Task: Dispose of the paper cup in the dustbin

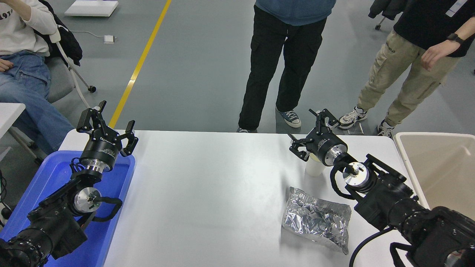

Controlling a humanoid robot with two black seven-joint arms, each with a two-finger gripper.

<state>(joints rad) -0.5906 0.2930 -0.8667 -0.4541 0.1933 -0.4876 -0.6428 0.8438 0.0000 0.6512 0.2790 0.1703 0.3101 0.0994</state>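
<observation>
The small white paper cup (314, 168) stands upright on the white table (207, 185), right of centre, its top hidden under my right arm's wrist. My right gripper (308, 132) is open and empty, its fingers spread just past and above the cup, pointing towards the table's far edge. The beige dustbin (400, 140) stands at the table's right end, to the right of the cup and my right arm. My left gripper (110, 125) is open and empty, parked over the blue tray at the lower left.
A crinkled silver foil bag (317, 218) lies on the table in front of the cup. A blue plastic tray (118, 185) sits at the left edge. Two people stand beyond the far edge; another sits at the upper left.
</observation>
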